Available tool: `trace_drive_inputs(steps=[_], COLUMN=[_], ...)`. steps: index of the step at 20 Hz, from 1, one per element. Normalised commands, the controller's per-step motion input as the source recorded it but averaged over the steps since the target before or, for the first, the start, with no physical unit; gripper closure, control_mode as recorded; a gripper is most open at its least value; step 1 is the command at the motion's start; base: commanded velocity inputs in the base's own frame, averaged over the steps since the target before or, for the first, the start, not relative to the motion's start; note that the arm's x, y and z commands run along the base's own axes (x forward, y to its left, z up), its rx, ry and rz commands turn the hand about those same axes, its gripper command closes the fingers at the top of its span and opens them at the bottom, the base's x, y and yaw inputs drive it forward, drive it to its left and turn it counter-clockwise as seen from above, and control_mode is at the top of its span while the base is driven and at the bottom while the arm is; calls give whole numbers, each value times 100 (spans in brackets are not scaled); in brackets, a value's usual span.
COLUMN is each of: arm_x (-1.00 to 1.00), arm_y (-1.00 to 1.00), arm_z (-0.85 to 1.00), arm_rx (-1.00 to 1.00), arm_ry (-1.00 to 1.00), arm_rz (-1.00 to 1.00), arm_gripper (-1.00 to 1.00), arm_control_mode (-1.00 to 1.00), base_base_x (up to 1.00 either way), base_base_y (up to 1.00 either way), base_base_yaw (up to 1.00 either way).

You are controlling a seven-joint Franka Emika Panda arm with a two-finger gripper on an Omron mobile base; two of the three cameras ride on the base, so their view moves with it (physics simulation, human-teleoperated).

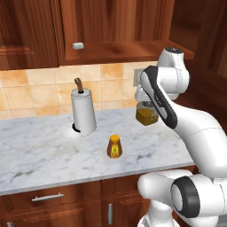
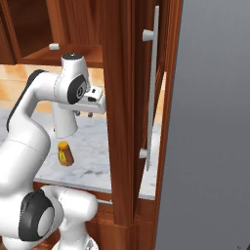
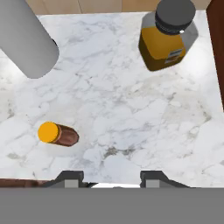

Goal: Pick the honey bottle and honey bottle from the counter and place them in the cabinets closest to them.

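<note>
Hand view looks down on the white marble counter (image 3: 131,109); the small amber-brown honey bottle with orange-yellow cap (image 3: 57,134) stands upright on it, left of the gripper (image 3: 112,179), whose two dark finger tips hold nothing and sit wide apart; the wider amber jar with a dark lid (image 3: 168,35) stands near the far right corner, well apart from the bottle; the white paper-towel roll on its dark holder (image 3: 26,41) is at the far left. Left base view shows the same honey bottle (image 1: 115,146) near the front edge, between the roll (image 1: 83,111) and the jar (image 1: 146,116); the reddish-brown wooden wall cabinets (image 1: 102,26) hang above, and the white arm (image 1: 177,111) reaches over the counter.
</note>
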Motion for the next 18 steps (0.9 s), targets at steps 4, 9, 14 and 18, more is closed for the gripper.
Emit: trace_drive_inputs(steps=[4, 9, 14, 18], arm_x=[0, -3, -18, -8], arm_y=[4, 5, 11, 19], arm_z=[0, 0, 0, 0], arm_rx=[0, 0, 0, -1], arm_ry=[0, 0, -3, -2], arm_rz=[0, 0, 2, 6], arm_gripper=[-100, -100, -100, -100], arm_control_mode=[-100, -100, -100, -100], base_base_x=[0, 0, 0, 0], base_base_y=[0, 0, 0, 0], base_base_yaw=[0, 0, 0, 0])
